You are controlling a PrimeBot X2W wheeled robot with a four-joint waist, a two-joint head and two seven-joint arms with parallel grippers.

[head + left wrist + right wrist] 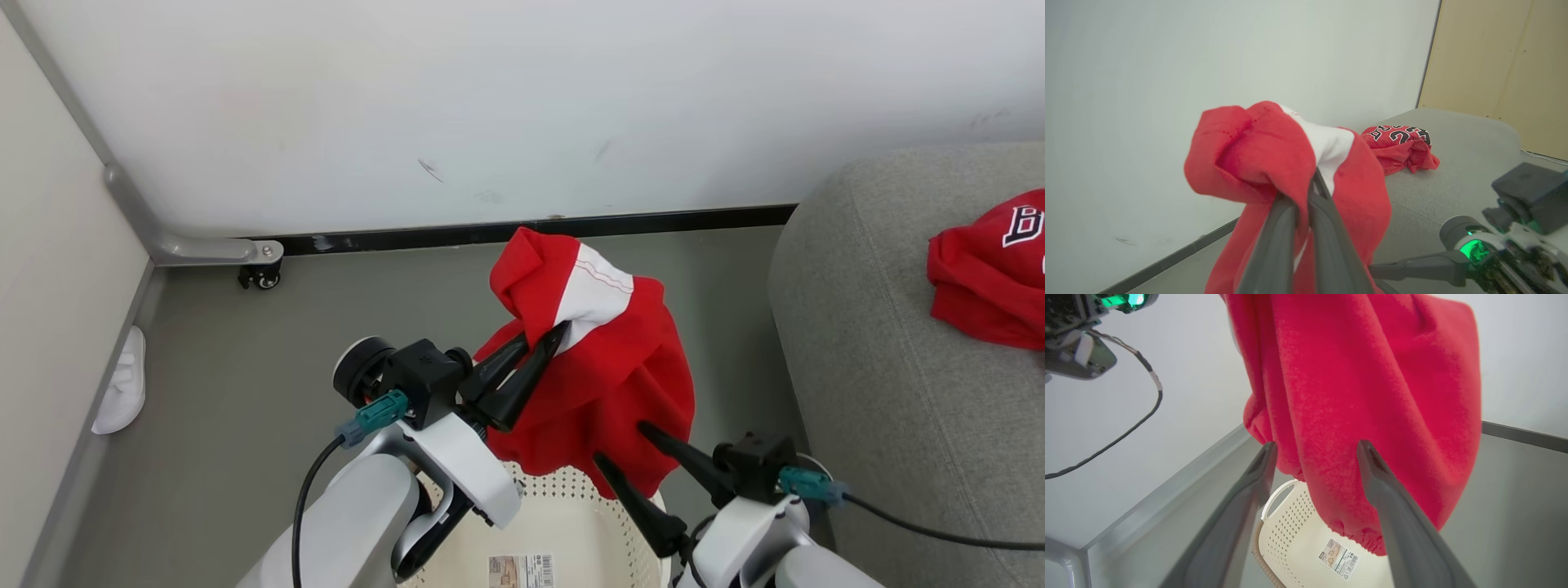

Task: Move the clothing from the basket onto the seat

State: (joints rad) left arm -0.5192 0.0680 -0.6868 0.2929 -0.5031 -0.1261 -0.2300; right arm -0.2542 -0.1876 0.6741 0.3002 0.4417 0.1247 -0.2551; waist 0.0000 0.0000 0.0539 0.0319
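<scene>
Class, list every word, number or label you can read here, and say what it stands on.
"B": crumpled red jersey on the grey fabric sofa, rest cut off.
"23", likely: same jersey, left wrist view.
Barcode sticker in the cream perforated plastic basket: too small to read.

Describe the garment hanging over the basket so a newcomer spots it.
Find the cream basket at the head view's bottom. Above it the left pincer holds red shorts. Their broad white stripe separates them from the lettered red jersey on the grey sofa.
</scene>
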